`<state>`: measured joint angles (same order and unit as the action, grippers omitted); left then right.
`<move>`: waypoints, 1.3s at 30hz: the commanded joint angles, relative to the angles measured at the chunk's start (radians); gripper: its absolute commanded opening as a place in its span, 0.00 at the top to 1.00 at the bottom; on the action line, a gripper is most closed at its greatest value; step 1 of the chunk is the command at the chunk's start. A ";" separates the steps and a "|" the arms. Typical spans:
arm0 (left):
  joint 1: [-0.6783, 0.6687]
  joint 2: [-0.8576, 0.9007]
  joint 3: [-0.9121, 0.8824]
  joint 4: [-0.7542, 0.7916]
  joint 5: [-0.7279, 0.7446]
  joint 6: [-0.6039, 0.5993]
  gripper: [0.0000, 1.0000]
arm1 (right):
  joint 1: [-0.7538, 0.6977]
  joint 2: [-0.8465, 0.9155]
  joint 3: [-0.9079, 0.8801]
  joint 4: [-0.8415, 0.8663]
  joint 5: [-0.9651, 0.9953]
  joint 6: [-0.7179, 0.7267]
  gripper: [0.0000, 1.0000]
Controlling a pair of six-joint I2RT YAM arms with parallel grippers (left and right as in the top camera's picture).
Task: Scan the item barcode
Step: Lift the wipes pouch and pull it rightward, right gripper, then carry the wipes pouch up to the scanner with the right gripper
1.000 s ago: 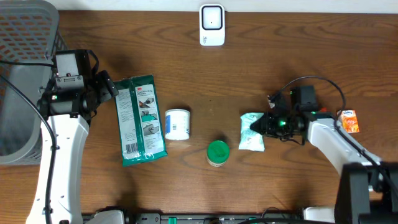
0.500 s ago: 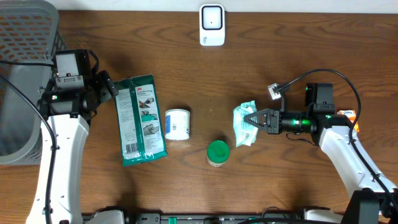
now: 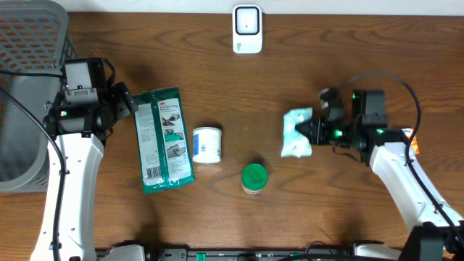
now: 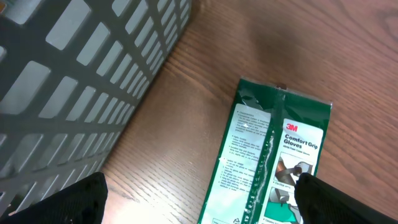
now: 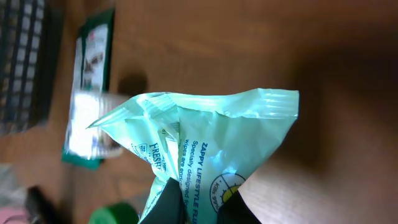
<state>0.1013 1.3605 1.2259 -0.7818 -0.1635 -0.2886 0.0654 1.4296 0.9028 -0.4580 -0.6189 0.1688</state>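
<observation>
— Wipes packet (image 5: 211,137): how is it held right now?

— The right gripper (image 5: 202,205) has its fingertips (image 5: 171,200) pressed together on the packet's lower edge, pinching the film. The rest of the mint-green pouch stands free above them, crumpled. From overhead it sits right of centre, apparently lifted off the table (image 3: 341,58), and well apart from the scanner (image 3: 246,29) at the far edge.

— Can you see the barcode?

— No. The wrist camera faces a printed side with brand text, and I can make out no code.

— So what would make the scan go well?

— I'd turn the wrist until the barcode side looks at the scanner's window, bring it near, then hold it steady. An edge pinch lets soft film flop and wrinkle, so move slowly, since a bent code may not read. The white tub (image 3: 207,144) and green-lidded jar (image 3: 254,177) lie off that path.

— And the other arm?

— The left gripper (image 4: 199,202) has its fingers spread wide and holds nothing. It hovers over the glove pack (image 3: 163,138) beside the basket (image 3: 29,72), out of the way.
</observation>
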 commanded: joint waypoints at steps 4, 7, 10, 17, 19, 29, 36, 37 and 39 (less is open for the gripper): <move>0.004 -0.002 0.022 -0.001 -0.009 -0.002 0.04 | 0.069 -0.017 0.280 -0.091 0.117 0.009 0.99; 0.004 -0.003 0.022 -0.001 -0.009 -0.002 0.04 | 0.098 -0.017 0.406 -0.185 0.128 -0.043 0.99; 0.004 -0.002 0.022 -0.002 -0.009 -0.002 0.04 | 0.135 -0.017 0.508 -0.271 0.128 -0.159 0.99; 0.004 -0.003 0.022 -0.002 -0.009 -0.002 0.04 | 0.219 -0.019 0.640 -0.257 0.121 -0.257 0.99; 0.004 -0.002 0.022 -0.002 -0.009 -0.002 0.04 | 0.230 -0.019 0.655 -0.203 0.127 -0.278 0.99; 0.004 -0.003 0.022 -0.001 -0.009 -0.002 0.04 | 0.383 0.002 0.655 0.018 0.536 -0.551 0.99; 0.004 -0.002 0.022 -0.002 -0.009 -0.002 0.04 | 0.493 0.118 0.655 0.189 0.828 -0.741 0.99; 0.004 -0.003 0.022 -0.002 -0.009 -0.002 0.04 | 0.505 0.142 0.655 0.214 0.867 -0.779 0.99; 0.004 -0.002 0.022 -0.002 -0.009 -0.002 0.04 | 0.525 0.191 0.655 0.276 0.935 -0.854 0.99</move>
<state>0.1013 1.3605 1.2259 -0.7815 -0.1635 -0.2886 0.5610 1.5562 1.5425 -0.2188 0.1287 -0.5251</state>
